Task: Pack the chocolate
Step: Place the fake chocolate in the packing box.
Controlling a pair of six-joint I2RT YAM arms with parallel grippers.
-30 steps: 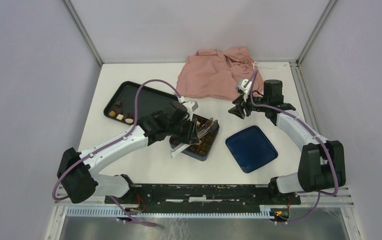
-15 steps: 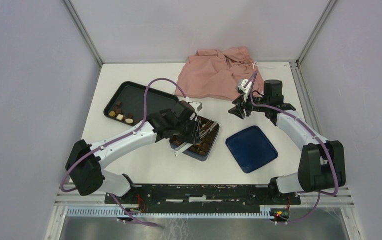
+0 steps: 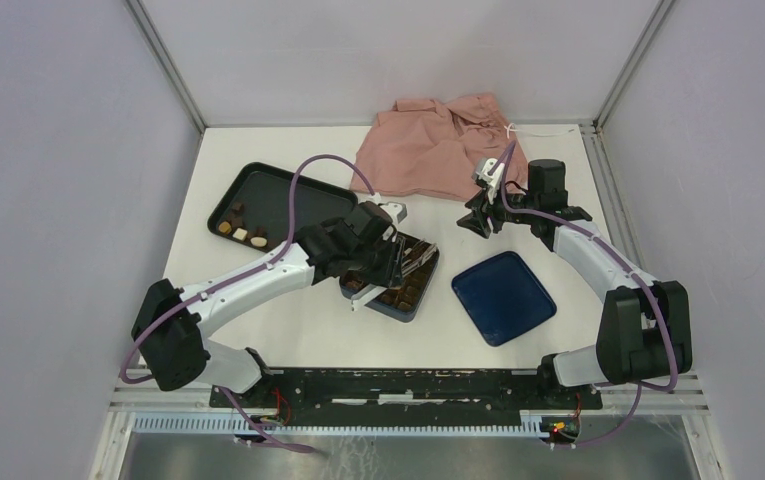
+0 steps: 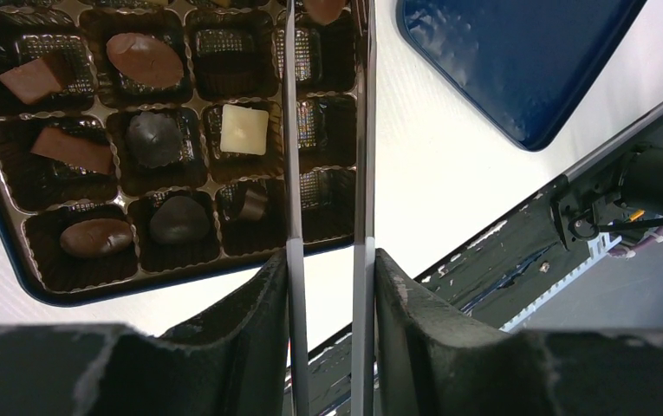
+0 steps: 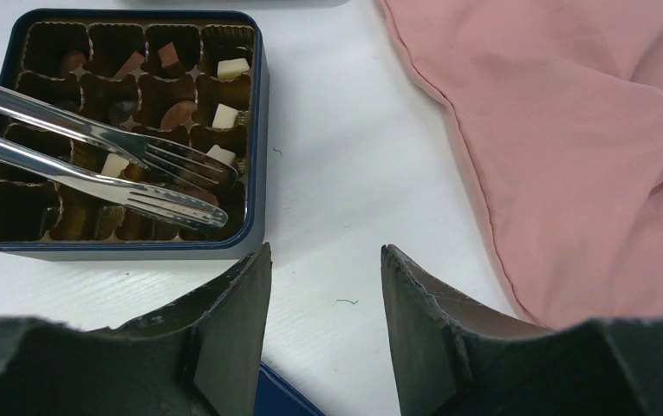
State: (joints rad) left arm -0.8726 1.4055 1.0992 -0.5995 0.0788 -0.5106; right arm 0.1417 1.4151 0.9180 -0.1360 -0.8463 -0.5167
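The chocolate [image 4: 243, 128] lies as brown, dark and white pieces in the cells of the dark blue box [image 3: 395, 309]. A few more pieces [image 3: 243, 233] sit on the black tray [image 3: 288, 192]. My left gripper [image 4: 330, 256] is shut on metal tongs [image 4: 289, 173], whose forked tips [image 5: 191, 178] reach over the box's cells. A brown piece [image 4: 323, 8] shows between the tong arms; I cannot tell if it is pinched. My right gripper [image 5: 326, 251] hangs open over bare table, right of the box.
The box's blue lid [image 3: 503, 297] lies right of the box. A crumpled pink cloth [image 3: 440, 150] covers the far middle of the table, just beyond the right gripper [image 3: 480, 222]. The black tray stands at the far left.
My left arm has swung its elbow to the right, and the gripper with the tongs has shifted slightly over the box. The right arm has not moved.
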